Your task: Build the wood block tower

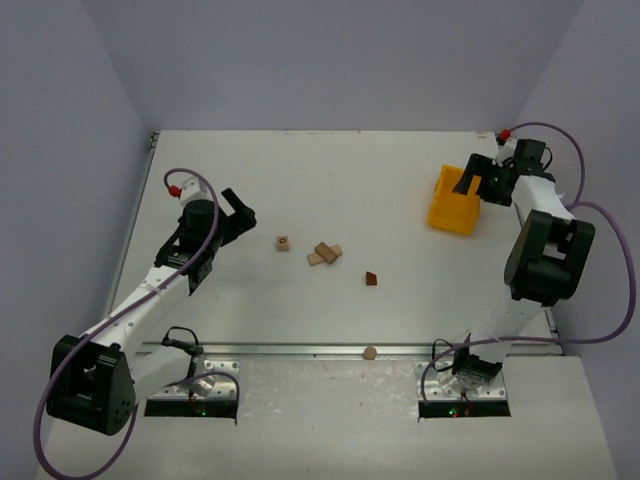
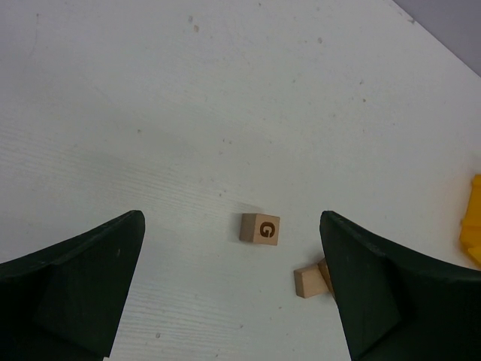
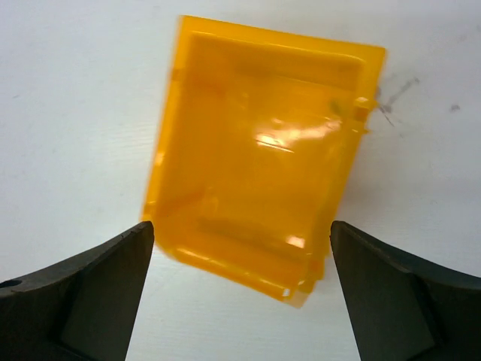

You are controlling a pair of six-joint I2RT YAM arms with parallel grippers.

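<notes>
Most wooden pieces lie apart on the white table, but one lies across another. A small pale block marked G lies left of a pale-tan plank with a darker brown block lying across it. A dark reddish-brown wedge lies to their right. My left gripper is open and empty, above the table just left of the G block. In the left wrist view the G block sits between the open fingers of that gripper, and a plank end shows by the right finger. My right gripper is open and empty over the yellow bin.
The yellow plastic bin stands at the far right and looks empty in the right wrist view, under the open right gripper. Its edge shows in the left wrist view. A small round wooden disc lies at the table's near edge.
</notes>
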